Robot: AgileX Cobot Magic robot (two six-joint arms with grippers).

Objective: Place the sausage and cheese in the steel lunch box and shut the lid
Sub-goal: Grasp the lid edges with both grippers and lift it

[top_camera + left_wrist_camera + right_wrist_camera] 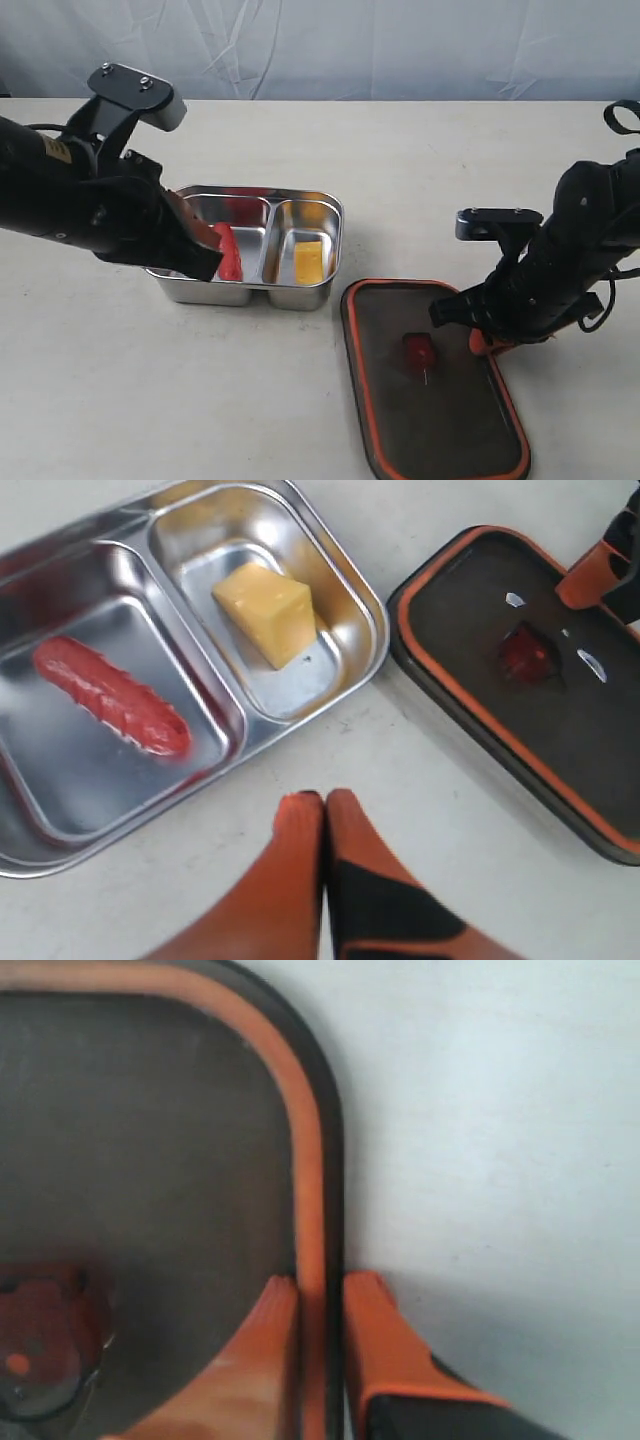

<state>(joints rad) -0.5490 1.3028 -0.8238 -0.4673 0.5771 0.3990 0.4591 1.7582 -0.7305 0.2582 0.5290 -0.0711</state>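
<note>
Low, right gripper [320, 1290] pinching lid [150, 1120] rim

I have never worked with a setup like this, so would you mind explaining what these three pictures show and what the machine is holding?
This is a robot with two arms, each ending in a two-fingered gripper. One picture comes from a camera off the arms that takes in the whole table; the other two come from cameras on the left and right wrists, looking down past the orange fingers.

On the table sits the steel lunch box, open. The sausage lies in its larger compartment and the cheese in the smaller one. Beside the box lies the lid, dark with an orange rim.

The left gripper is shut and holds nothing, poised above the table near the box. The right gripper has one finger on each side of the lid's rim, pinching it, seemingly ready to lift it.
</note>
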